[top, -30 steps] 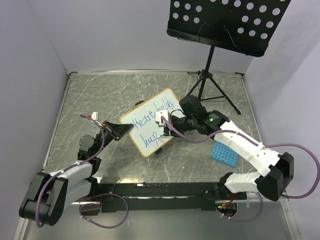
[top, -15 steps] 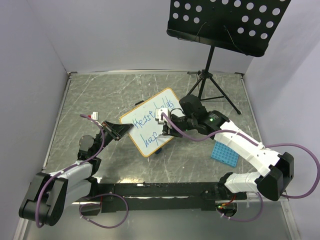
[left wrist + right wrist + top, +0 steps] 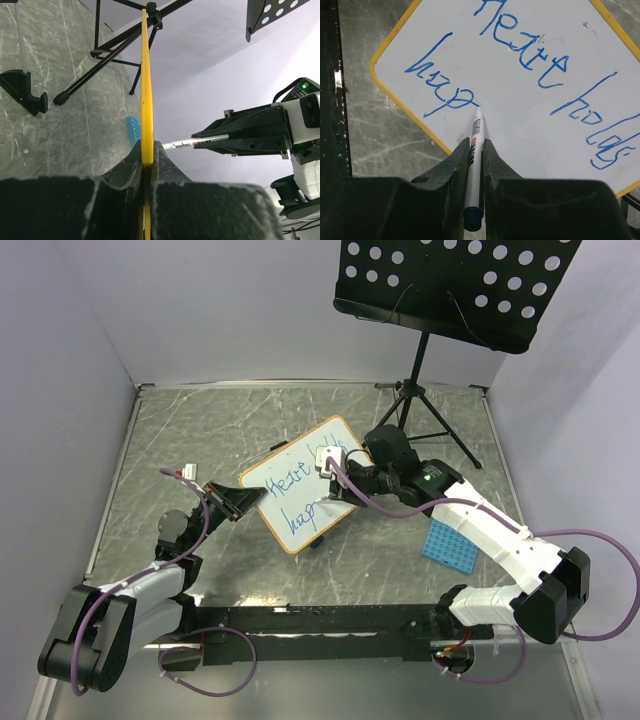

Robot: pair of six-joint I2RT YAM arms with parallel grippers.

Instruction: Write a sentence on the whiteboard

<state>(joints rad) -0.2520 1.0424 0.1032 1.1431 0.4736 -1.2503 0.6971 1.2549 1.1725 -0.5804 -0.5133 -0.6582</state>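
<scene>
Tip on the board, mid-word, and this is the delicate bit: the right pincer is squeezed tight round a slim white pen, whose blue tip touches the whiteboard right at the tail of "hap", the half-made third word of the sentence. On the other side the left pincer is clamped hard on the board's yellow frame, pinching one edge only (a thin hold for a thing being pushed on). So the worry, as I read it: press too firmly and the board could swing about that single clamped edge or slide out of it, and the stroke would skid. The pen could also creep back between the fingers, since it's gripped well behind the tip. And the second line sits close to the lower frame edge, so a drifting stroke could run out of white. The board is in the middle of the grey surface, between the two arms, and it looks tipped up rather than lying flat, its written face turned up and towards the right arm; how steeply it leans I can't say. From above, its long axis runs on a diagonal, from near-left by the left pincer to far-right, and both lines of lettering follow that slant. The pen meets the face almost square-on, its shaft leading back to the right arm.
</scene>
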